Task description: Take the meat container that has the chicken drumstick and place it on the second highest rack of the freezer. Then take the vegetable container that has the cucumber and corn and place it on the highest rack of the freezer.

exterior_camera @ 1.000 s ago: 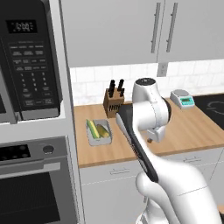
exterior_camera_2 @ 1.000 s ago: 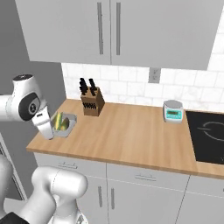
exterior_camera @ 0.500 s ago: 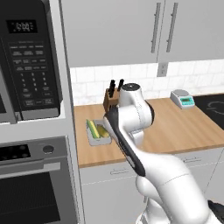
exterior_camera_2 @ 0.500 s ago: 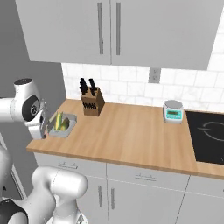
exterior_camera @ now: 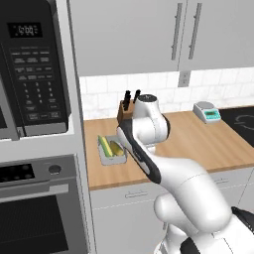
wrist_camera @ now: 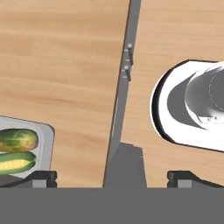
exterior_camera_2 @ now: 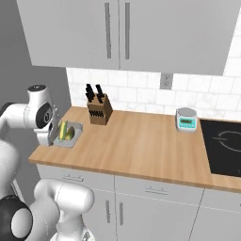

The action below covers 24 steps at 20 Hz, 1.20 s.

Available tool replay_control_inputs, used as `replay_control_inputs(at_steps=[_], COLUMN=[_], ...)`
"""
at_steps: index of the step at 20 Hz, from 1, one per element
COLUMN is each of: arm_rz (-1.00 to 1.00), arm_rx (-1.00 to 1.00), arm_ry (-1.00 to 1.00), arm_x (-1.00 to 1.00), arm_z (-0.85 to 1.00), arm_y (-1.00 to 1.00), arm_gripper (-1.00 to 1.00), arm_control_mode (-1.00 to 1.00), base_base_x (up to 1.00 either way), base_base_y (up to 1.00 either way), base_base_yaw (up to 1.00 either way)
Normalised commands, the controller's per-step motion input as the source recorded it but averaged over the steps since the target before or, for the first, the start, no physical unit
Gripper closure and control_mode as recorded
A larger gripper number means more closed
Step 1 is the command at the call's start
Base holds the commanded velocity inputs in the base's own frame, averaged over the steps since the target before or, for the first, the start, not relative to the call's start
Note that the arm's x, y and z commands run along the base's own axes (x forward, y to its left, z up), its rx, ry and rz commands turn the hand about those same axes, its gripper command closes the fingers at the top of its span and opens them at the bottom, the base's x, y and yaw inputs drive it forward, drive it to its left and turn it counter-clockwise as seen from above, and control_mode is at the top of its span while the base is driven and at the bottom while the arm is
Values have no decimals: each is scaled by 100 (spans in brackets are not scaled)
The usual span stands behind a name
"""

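The vegetable container (exterior_camera: 111, 151) is a shallow grey tray with a green cucumber (wrist_camera: 17, 139) and a yellow corn cob (wrist_camera: 15, 162). It rests on the left end of the wooden counter (exterior_camera_2: 141, 141). In the right base view the tray (exterior_camera_2: 68, 134) lies just beyond my hand. My gripper (wrist_camera: 111, 178) is open, its fingertips spread wide with nothing between them. It hangs over the counter's front edge. In the hand view the tray (wrist_camera: 26, 148) sits at the lower left, beside the left fingertip (wrist_camera: 35, 177) and outside the jaws.
A knife block (exterior_camera_2: 99, 110) stands at the back behind the tray. A small scale (exterior_camera_2: 187, 120) and a black cooktop (exterior_camera_2: 223, 146) lie further right. A tall unit with a microwave (exterior_camera: 30, 74) and an oven (exterior_camera: 34, 208) borders the counter's left end.
The arm has swung left and down, bringing the hand close beside the vegetable container. The container and the other counter items have not moved.
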Motion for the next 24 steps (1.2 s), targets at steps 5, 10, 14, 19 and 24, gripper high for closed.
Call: replay_control_inputs(at_steps=[5, 10, 14, 19, 24], arm_rz=[0, 0, 0, 0, 0], arm_rx=[0, 0, 0, 0, 0], arm_ry=[-7, -5, 0, 0, 0], arm_x=[21, 37, 42, 30, 25], arm_z=[-29, -32, -32, -15, -8], arm_y=[9, 8, 0, 4, 5], arm_gripper=[-100, -100, -100, -100, -100], arm_control_mode=[-100, -100, -100, -100, -100], base_base_x=[0, 0, 0, 0, 0], base_base_y=[0, 0, 0, 0, 0], base_base_yaw=[0, 0, 0, 0, 0])
